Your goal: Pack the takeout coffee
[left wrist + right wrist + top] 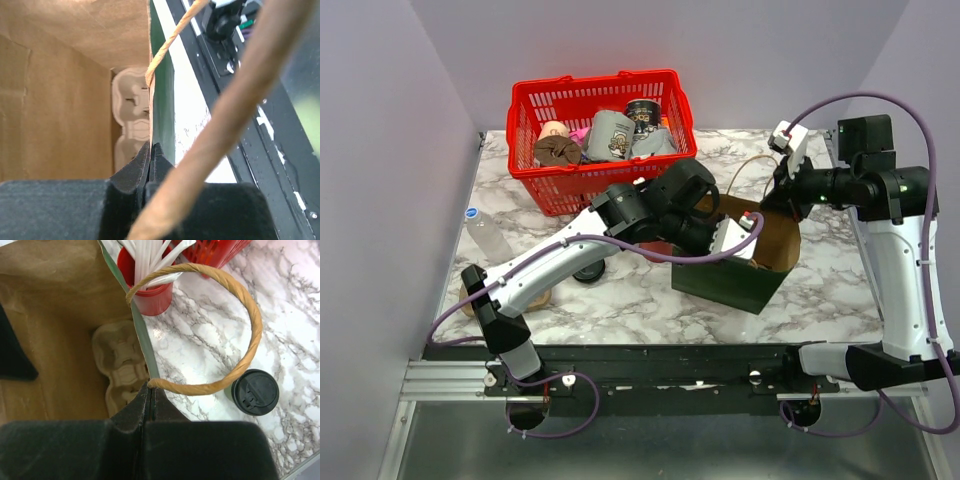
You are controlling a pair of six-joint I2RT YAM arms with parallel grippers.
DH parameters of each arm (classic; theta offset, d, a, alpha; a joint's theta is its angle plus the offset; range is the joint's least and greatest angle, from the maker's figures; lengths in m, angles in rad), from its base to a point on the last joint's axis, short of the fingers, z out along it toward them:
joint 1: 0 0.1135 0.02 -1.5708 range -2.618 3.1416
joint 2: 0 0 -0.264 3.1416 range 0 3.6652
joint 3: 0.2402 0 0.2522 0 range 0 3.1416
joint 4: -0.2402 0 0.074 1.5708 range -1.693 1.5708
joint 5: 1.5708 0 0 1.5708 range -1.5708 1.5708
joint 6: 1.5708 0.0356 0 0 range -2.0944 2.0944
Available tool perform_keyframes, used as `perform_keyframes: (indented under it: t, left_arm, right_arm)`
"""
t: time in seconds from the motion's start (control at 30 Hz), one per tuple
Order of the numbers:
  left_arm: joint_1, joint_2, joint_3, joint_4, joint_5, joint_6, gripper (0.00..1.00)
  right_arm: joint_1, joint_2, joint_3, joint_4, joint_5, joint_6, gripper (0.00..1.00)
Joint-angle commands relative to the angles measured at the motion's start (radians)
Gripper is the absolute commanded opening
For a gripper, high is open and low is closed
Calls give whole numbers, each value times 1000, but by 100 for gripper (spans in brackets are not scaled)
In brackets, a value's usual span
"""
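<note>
My left gripper (150, 152) pinches one bag (60, 300) rim, my right gripper (150, 390) the other. Takeout coffee (255, 391) stands lidded on table (210, 340) beside bag. I should pull the mouth wide before one hand fetches it.

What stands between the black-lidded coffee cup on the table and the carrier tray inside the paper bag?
The upright green wall of the paper bag separates the coffee cup from the carrier tray, and its handle loops out over the table beside the cup. The mouth above is open, so the cup would likely go in over the rim.
</note>
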Motion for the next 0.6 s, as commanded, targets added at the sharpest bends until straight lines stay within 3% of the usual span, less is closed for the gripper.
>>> perform_keyframes:
  t: [0.0, 0.5, 0.57]
  left_arm:
    - [-7, -56, -8, 54, -31, 22, 0]
    - [-7, -62, -68, 68, -38, 35, 0]
    - [-7, -63, -88, 76, -40, 36, 5]
  right_arm:
    - [-3, -21, -29, 10, -28, 10, 1]
    - [-3, -1, -90, 28, -40, 13, 1]
    - [-3, -16, -125, 49, -25, 6, 1]
